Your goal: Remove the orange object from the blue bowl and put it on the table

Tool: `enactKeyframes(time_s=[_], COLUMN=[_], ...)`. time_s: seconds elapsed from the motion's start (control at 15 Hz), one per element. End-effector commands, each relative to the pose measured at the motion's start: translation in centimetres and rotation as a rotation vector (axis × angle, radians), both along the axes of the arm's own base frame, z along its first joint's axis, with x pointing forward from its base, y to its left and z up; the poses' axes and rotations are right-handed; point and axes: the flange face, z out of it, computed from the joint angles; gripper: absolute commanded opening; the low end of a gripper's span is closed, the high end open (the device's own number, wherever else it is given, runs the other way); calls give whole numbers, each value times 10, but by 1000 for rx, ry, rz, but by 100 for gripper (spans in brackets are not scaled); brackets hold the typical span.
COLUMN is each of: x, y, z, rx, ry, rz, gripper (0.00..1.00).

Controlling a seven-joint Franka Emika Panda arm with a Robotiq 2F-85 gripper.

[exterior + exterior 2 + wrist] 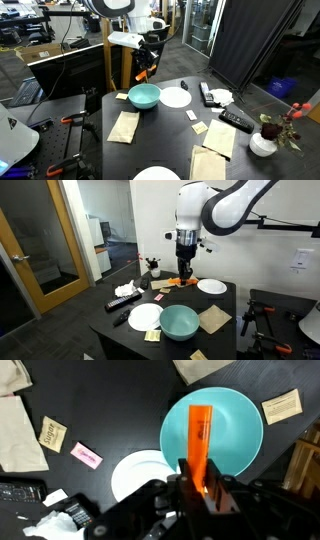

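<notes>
Gripper pinching orange object, apparently lifted clear above blue bowl; dark table beneath.

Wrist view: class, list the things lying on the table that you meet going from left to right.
Tan napkin → small tan packet → pink packet → white plate → blue bowl → far tan packet.

Arm raised; gripper pointing down, clamping orange object
</notes>
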Motion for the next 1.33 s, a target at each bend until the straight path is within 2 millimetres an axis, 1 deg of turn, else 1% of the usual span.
enactKeyframes(time_s=[0.0, 0.2, 0.47, 0.87, 1.07, 1.27], x=[-17, -27, -41, -62, -68, -71], y=[-36, -64, -94, -123, -137, -153], z=[8, 4, -9, -36, -46, -55], rx=[23, 40, 41, 31, 22, 0], ry=[-3, 5, 4, -63, -102, -113], rz=[-125, -219, -324, -430, -473, -477], gripper=[5, 5, 5, 5, 5, 5])
